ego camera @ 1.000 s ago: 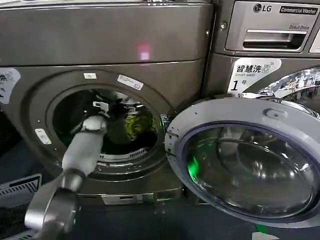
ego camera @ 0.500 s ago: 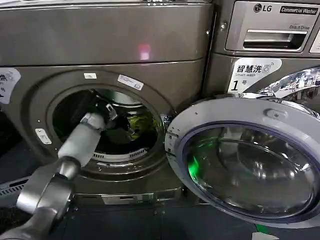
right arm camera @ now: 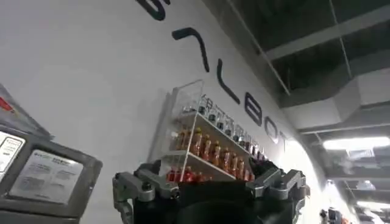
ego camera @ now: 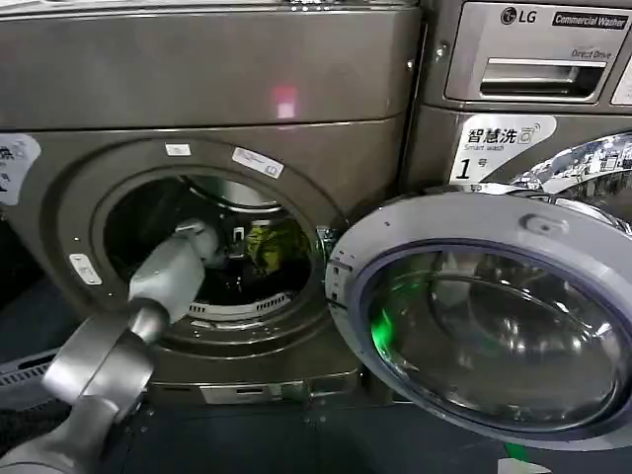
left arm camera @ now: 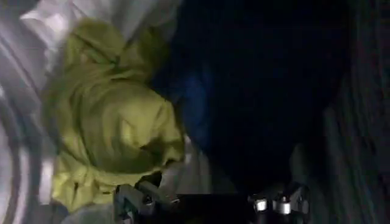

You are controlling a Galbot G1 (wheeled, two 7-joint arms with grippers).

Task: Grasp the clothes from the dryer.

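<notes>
The dryer [ego camera: 217,79] stands with its silver-rimmed glass door [ego camera: 494,316] swung open to the right. Inside the drum lie the clothes [ego camera: 267,245]. In the left wrist view the clothes [left arm camera: 109,122] are a crumpled yellow-green piece with pale grey-white fabric around and under it. My left arm reaches through the porthole, and my left gripper [ego camera: 237,240] sits just left of the bundle. At close range the left gripper [left arm camera: 204,204] is open, one side touching the pale fabric, with nothing clamped. My right gripper [right arm camera: 207,195] is open, raised away from the machines and pointing at a wall.
An LG-marked machine [ego camera: 523,59] with a shiny chrome door ring stands to the right of the dryer. The open door blocks the space in front of that machine. The drum beyond the clothes is dark. A shelf of bottles [right arm camera: 207,152] hangs on the wall.
My left gripper has moved deeper into the drum, down and to the right, from the porthole's upper left to right beside the yellow-green cloth. The forearm has shifted with it.
</notes>
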